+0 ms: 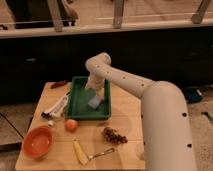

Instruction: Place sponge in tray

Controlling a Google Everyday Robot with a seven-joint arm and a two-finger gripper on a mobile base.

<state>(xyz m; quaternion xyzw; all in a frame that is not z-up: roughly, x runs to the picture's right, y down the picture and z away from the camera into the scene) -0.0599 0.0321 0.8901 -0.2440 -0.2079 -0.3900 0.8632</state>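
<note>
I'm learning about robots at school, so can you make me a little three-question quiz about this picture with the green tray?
1. True or false: the sponge lies inside the green tray.
2. Which thing sits nearest the orange bowl? A) the grapes B) the orange fruit C) the sponge
3. Fill in the blank: the gripper is over the ____.

Key:
1. True. The sponge sits on the tray floor, near its right side.
2. B. The orange fruit is just up and right of the bowl.
3. Tray. The gripper is right above the sponge.
</note>
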